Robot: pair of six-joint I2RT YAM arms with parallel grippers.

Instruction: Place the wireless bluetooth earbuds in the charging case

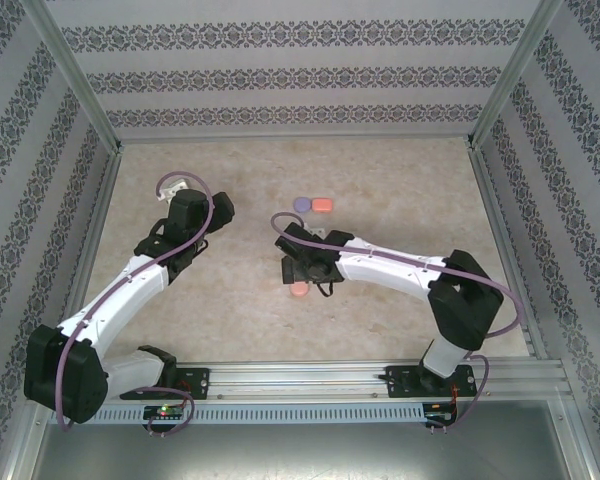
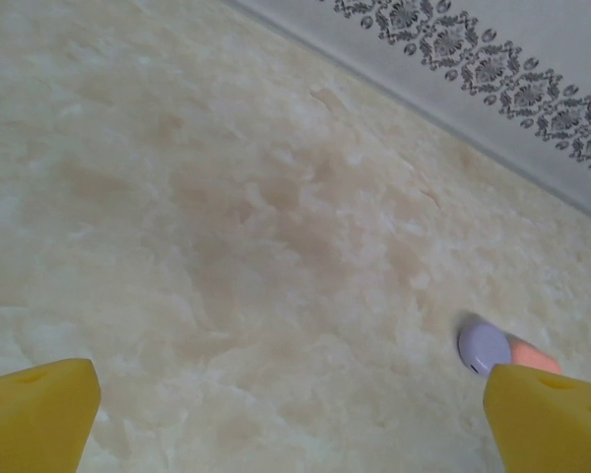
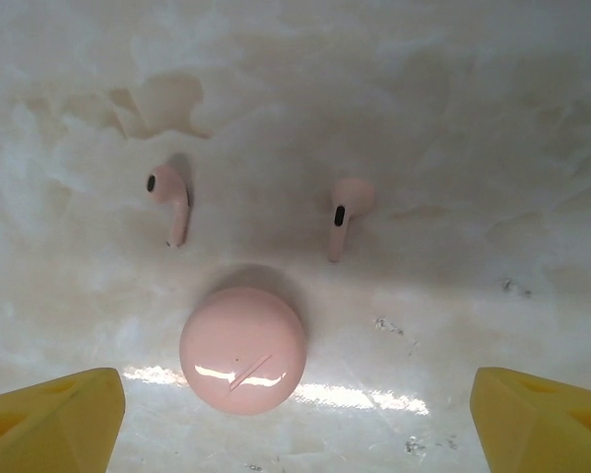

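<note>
A closed, round, pale salmon-pink charging case point(image 3: 243, 350) lies on the marble table. Two pale salmon earbuds lie loose just beyond it, one to the left point(image 3: 169, 204) and one to the right point(image 3: 343, 215), both with stems pointing toward the case. My right gripper point(image 3: 295, 424) hovers over the case, open, with its yellow fingertips point(image 3: 49, 424) wide apart on either side and the case closer to the left one. From above, the right gripper point(image 1: 305, 265) sits over the salmon case point(image 1: 299, 290). My left gripper point(image 1: 212, 212) is open over bare table with nothing between its fingers point(image 2: 34, 414).
A purple case point(image 1: 301, 204) and a coral-red case point(image 1: 323, 205) lie side by side farther back at the table's middle. The purple case point(image 2: 483, 347) and the coral-red case point(image 2: 534, 357) sit well to the right of the left gripper. Patterned walls enclose the table on three sides.
</note>
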